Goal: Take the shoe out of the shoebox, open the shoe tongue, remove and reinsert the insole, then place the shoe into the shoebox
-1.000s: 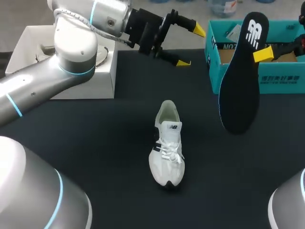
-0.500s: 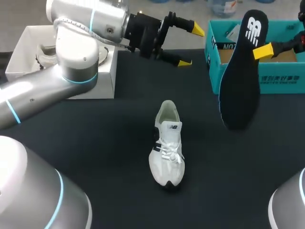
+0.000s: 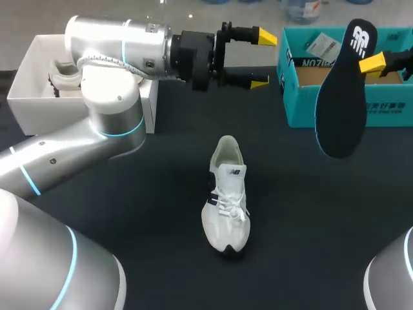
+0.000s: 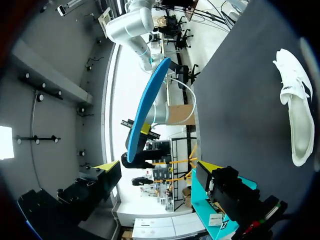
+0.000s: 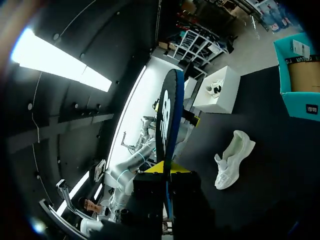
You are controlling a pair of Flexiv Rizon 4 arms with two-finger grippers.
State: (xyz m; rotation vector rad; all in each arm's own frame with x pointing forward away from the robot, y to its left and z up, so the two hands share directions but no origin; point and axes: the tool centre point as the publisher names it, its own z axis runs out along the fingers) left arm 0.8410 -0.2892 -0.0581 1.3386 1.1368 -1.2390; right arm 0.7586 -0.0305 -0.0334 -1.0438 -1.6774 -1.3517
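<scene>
White logo mark on the upper end of the black insole (image 3: 340,103), far right. Small dark logo on the tongue (image 3: 234,172) of the white shoe (image 3: 226,210), mid desk (image 3: 310,226). Dark lettering on the teal shoebox (image 3: 298,106), on its near wall and inner flap. Printed tag (image 3: 322,46) inside it, too small to read.

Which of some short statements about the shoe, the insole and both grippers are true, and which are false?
1. The right gripper is shut on the black insole, held above the table. True.
2. The white shoe lies in the teal shoebox. False: it stands on the table, apart from that box.
3. The left gripper is open and holds nothing. True.
4. The white box is empty. False: what seems to be another shoe lies in it.
</scene>
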